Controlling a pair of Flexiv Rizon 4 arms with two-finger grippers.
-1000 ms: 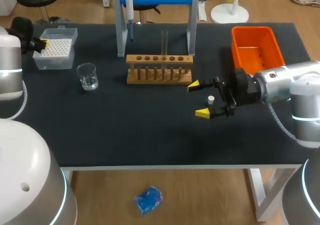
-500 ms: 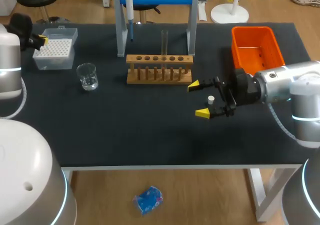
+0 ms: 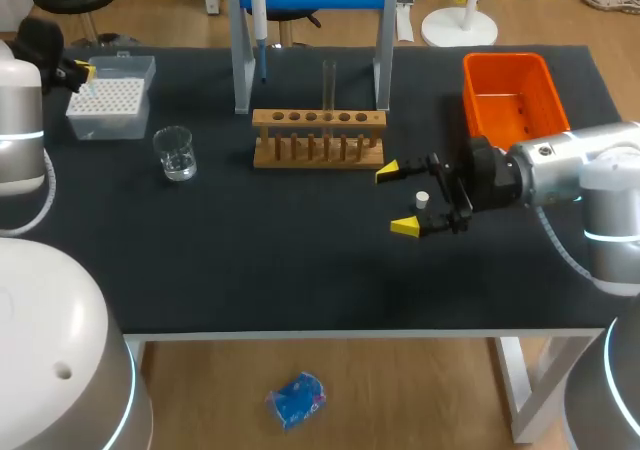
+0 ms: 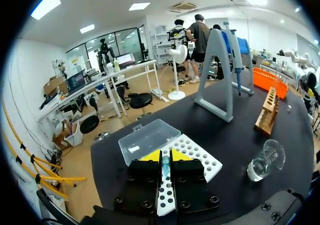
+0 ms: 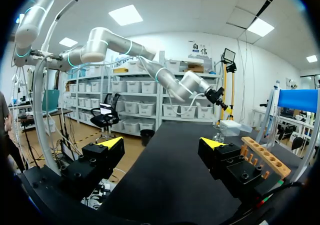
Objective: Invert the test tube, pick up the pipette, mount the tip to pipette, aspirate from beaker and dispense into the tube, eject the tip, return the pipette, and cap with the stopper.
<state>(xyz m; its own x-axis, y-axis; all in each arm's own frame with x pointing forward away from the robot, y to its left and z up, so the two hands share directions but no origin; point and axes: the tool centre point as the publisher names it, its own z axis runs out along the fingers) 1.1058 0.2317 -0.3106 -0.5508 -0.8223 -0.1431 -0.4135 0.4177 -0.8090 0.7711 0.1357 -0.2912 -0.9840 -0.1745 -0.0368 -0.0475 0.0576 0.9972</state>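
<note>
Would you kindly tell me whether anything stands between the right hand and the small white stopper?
Nothing visible does. In the head view the right hand is open, and the small white stopper sits well below its two yellow-tipped fingers with no other object near it.

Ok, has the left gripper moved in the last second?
Yes. In the head view the left gripper has risen a little over the left side of the tip box.

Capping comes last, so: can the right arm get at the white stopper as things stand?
Probably yes: the white stopper stands on the table well below the right gripper's open fingers, untouched, with nothing else close by.
</note>
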